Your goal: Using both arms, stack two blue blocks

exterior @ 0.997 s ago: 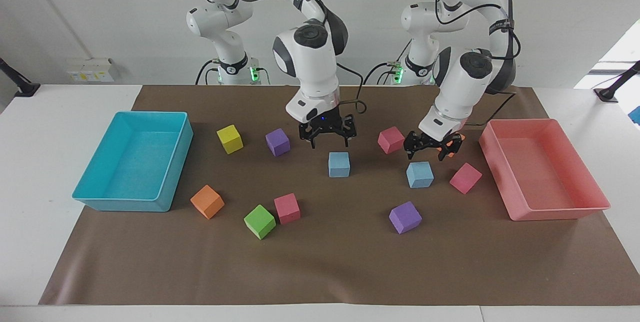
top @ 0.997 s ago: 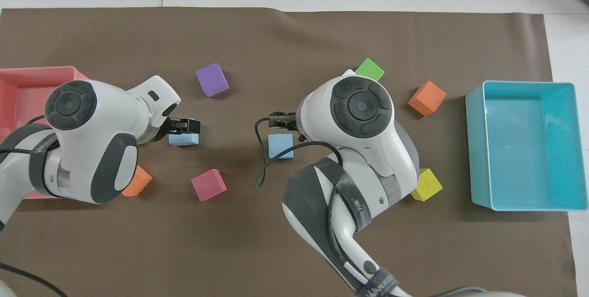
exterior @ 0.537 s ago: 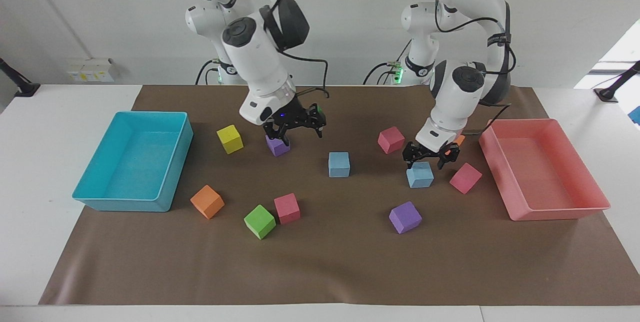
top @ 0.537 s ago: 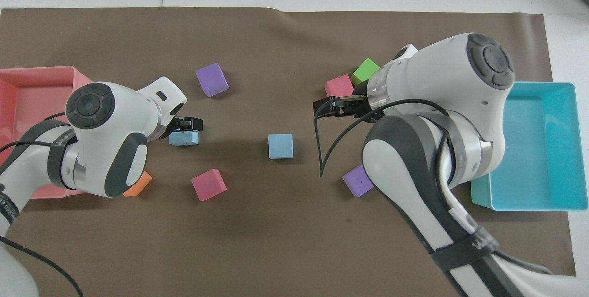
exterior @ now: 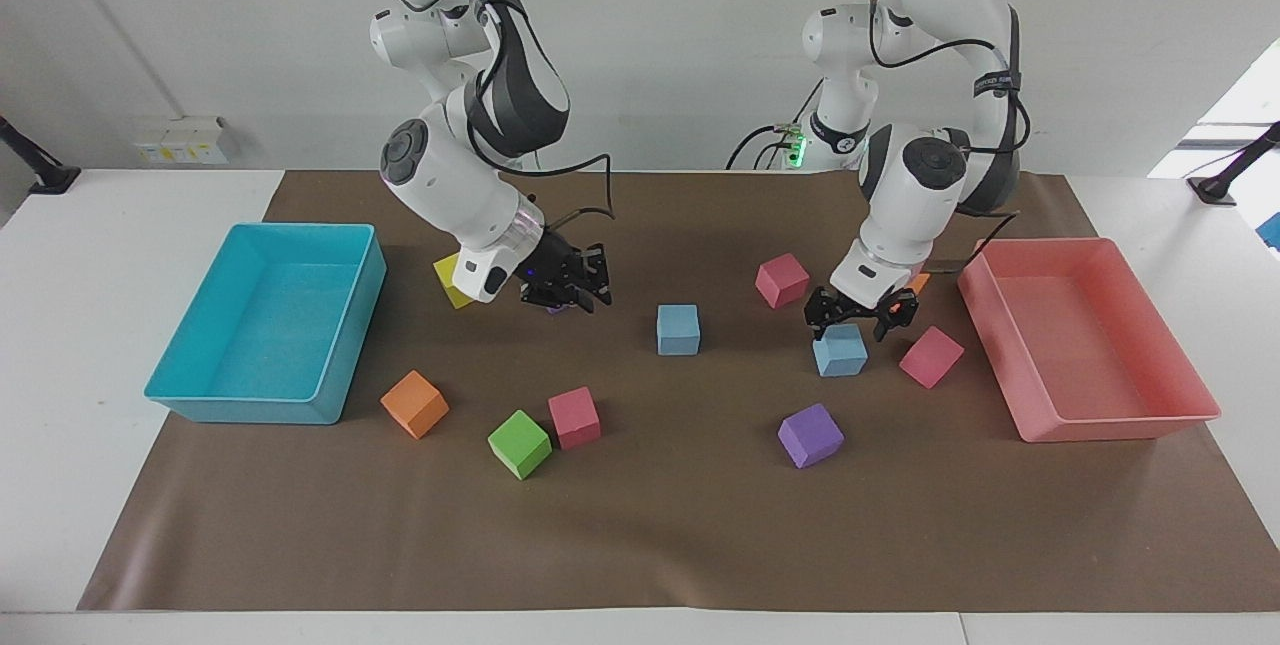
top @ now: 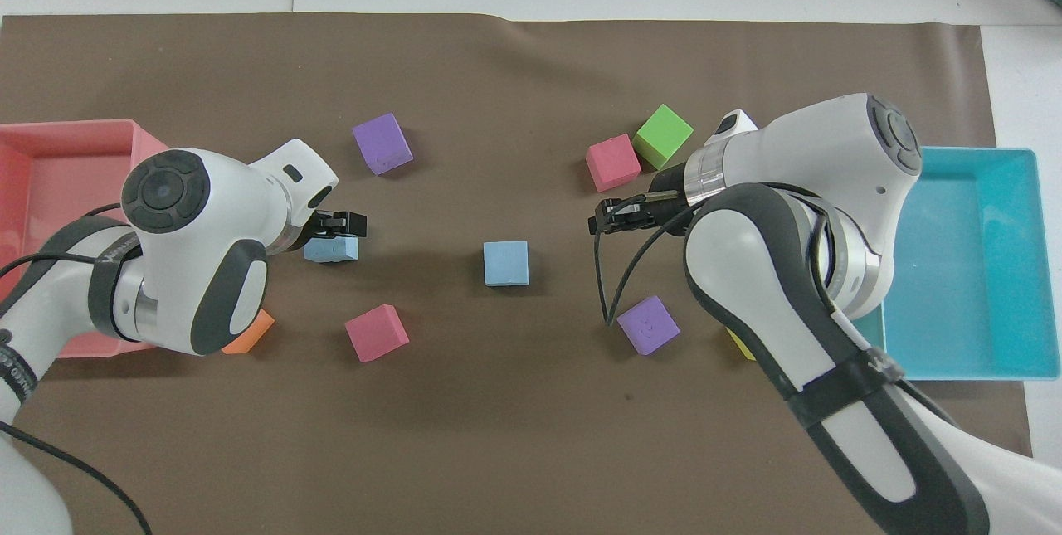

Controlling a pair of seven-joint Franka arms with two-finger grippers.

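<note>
Two light blue blocks lie on the brown mat. One blue block (exterior: pixel 678 329) (top: pixel 506 263) sits alone in the middle. The other blue block (exterior: pixel 840 351) (top: pixel 332 250) lies toward the pink tray. My left gripper (exterior: pixel 858 314) (top: pixel 336 225) is directly over this second block. It is open, with its fingertips down at the block's top edges. My right gripper (exterior: pixel 583 287) (top: pixel 608 216) is closing and empty. It hangs well above the mat, tilted sideways and pointing at the middle block, about a block's width short of it. It is near a purple cube.
A cyan tray (exterior: pixel 300 411) stands at the right arm's end and a pink tray (exterior: pixel 1110 425) at the left arm's end. Pink (exterior: pixel 782 279), (exterior: pixel 930 356), (exterior: pixel 574 417), purple (exterior: pixel 810 434), green (exterior: pixel 519 443), orange (exterior: pixel 414 403) and yellow (exterior: pixel 447 291) cubes lie scattered.
My right arm swung away from above the middle blue block toward the cyan tray and lowered. My left gripper came down onto its blue block. The blocks have not moved.
</note>
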